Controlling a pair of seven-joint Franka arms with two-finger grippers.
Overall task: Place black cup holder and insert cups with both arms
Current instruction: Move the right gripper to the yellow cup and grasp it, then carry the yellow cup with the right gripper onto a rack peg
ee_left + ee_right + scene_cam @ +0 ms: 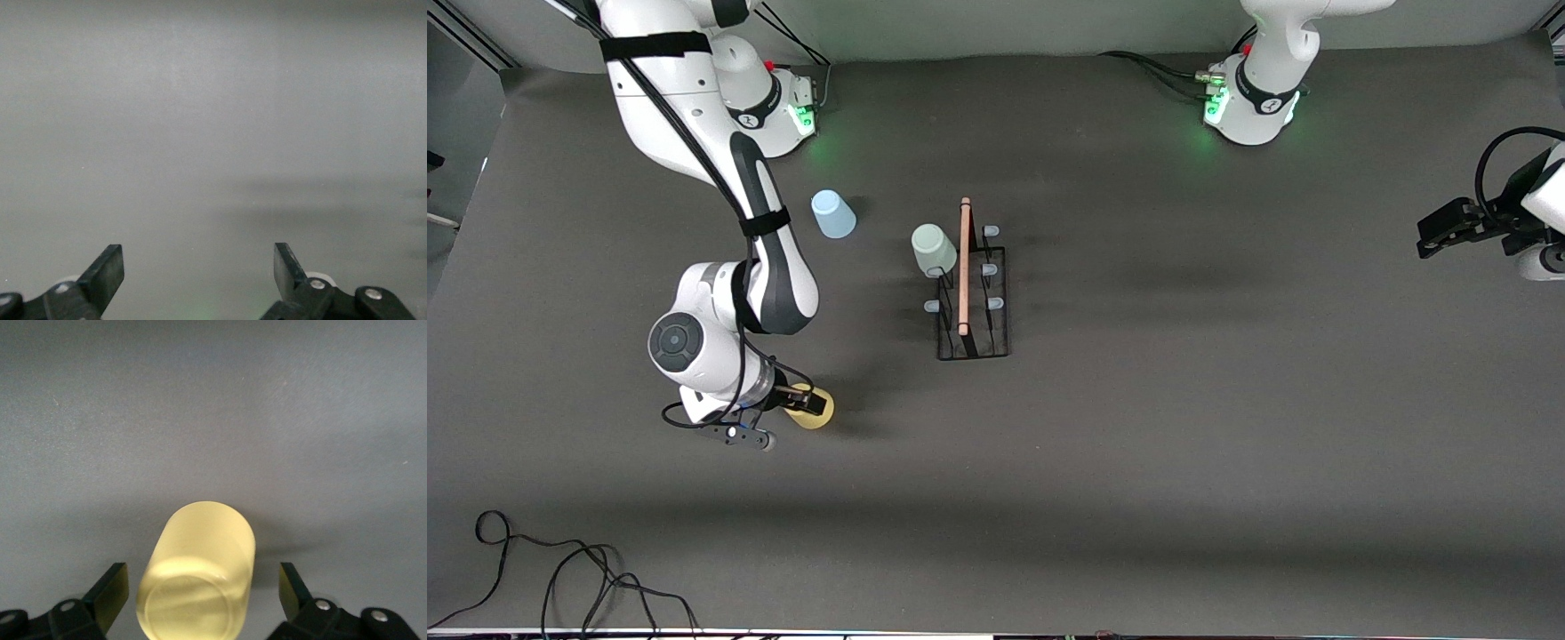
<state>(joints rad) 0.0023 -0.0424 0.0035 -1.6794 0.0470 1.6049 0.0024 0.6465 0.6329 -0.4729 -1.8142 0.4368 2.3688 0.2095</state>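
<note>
Grey table (pixel 1227 444); black cable (pixel 560 578) (looped) at camera-side edge.

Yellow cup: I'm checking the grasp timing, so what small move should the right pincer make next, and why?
Probably close the right pincer on the yellow cup. Its fingers stand open on either side of the cup, apart from its walls, so nothing is gripped yet. The pale green cup already sits on the black cup holder.

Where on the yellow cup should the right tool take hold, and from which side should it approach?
Probably across the yellow cup at its tapered side wall, coming down from above. It stands upside down on the table, flat bottom up, and the right tool is open with one finger on each side.
</note>
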